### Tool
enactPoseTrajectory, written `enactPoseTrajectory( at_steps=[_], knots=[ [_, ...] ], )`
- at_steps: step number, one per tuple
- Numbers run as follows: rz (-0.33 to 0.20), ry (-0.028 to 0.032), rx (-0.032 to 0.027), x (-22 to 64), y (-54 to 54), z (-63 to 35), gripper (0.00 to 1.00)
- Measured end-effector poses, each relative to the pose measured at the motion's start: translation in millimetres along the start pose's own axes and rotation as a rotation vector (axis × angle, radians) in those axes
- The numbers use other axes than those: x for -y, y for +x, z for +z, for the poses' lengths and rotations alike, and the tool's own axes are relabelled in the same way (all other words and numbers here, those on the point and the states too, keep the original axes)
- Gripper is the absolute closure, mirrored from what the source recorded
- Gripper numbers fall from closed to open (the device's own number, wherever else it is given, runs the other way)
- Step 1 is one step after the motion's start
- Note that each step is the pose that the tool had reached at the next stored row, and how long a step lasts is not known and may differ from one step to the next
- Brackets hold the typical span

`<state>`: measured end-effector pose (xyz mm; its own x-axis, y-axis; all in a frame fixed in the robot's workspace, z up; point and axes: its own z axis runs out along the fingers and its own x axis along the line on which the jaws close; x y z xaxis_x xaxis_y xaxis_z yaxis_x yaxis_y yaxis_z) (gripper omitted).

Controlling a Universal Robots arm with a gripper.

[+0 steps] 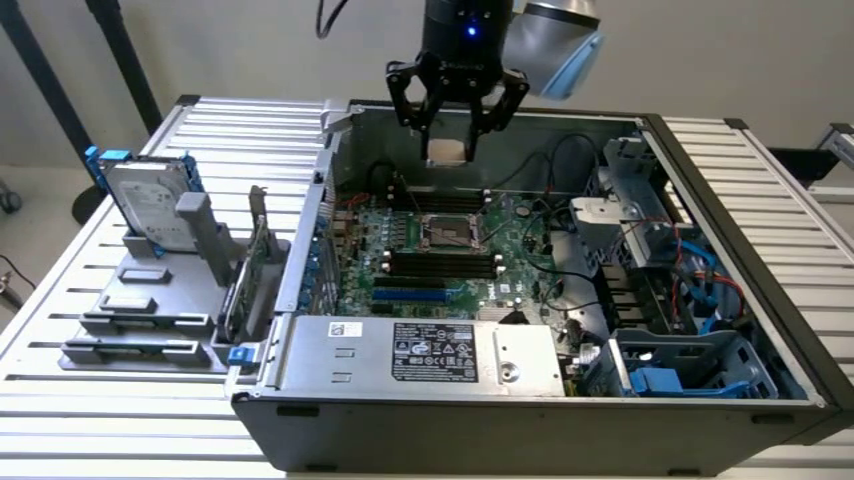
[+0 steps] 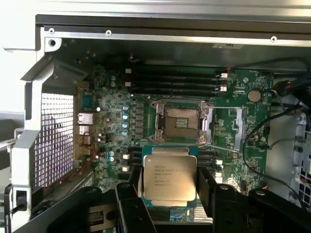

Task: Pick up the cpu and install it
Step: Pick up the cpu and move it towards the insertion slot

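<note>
Gripper (image 1: 450, 125) findings, for your record: the jaws stood wide apart, with one black finger (image 2: 129, 194) against each of two opposite edges of the cpu (image 2: 169, 177), so you had the chip clamped between them. Its silvery-grey lid, printed with small lettering, faced the wrist camera, and the thin blue-green rim showed around the metal.

In the exterior view you held the cpu (image 1: 447, 152) in the air above the socket (image 1: 451, 232). It touched nothing but the fingers and was well clear of the board.

The socket (image 2: 182, 119) was noted as a dark square frame with its contact field exposed. It lay flat on the green motherboard (image 1: 514, 225).

Black memory slots (image 1: 441, 265) ran in rows just beside the socket on two opposite sides. A blue slot (image 1: 407, 295) lay beyond the nearer rows.

Farther from the socket on that same side, a grey power supply (image 1: 414, 350) with a black label closed off the front of the case.

Outside the case, well apart from the socket toward the exterior view's left, a silver hard drive (image 1: 144, 205) with blue brackets stood upright on a grey stand (image 1: 154, 300). Stand and case both rested on the slatted table (image 1: 80, 420).
</note>
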<state>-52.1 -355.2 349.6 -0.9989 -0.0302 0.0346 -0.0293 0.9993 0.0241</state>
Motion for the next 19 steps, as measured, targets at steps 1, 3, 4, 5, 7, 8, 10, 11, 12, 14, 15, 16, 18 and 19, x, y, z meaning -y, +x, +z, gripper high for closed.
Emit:
enactPoseTrajectory(
  at_steps=[1, 3, 4, 5, 7, 8, 10, 11, 12, 14, 15, 16, 18, 19],
  knots=[
    [0.0, -0.0002, -0.0001, -1.6, -2.5, 1.9, 0.45],
    [0.0, -0.0002, -0.0005, -4.6, -7.2, 5.4, 0.45],
    [0.0, -0.0002, -0.0007, -6.0, -9.4, 7.1, 0.45],
    [0.0, -0.0002, -0.0009, -7.5, -11.6, 8.9, 0.45],
    [0.0, -0.0001, -0.0013, -10.3, -15.8, 12.4, 0.45],
    [0.0, -0.0002, -0.0016, -11.9, -18.0, 14.3, 0.45],
    [0.001, -0.0002, -0.0021, -14.7, -20.8, 17.9, 0.45],
    [0.002, -0.0003, -0.0023, -16.1, -21.6, 19.7, 0.45],
    [0.003, -0.0004, -0.0025, -17.5, -22.3, 21.6, 0.45],
    [0.005, -0.0003, -0.0029, -20.3, -23.6, 25.1, 0.45],
    [0.006, -0.0005, -0.003, -21.7, -24.0, 27.0, 0.45],
    [0.008, -0.0005, -0.0031, -23.2, -24.3, 28.8, 0.45],
    [0.011, -0.0005, -0.0031, -26.0, -24.5, 32.5, 0.45],
    [0.011, -0.0005, -0.003, -26.5, -24.6, 33.7, 0.45]
  ],
)
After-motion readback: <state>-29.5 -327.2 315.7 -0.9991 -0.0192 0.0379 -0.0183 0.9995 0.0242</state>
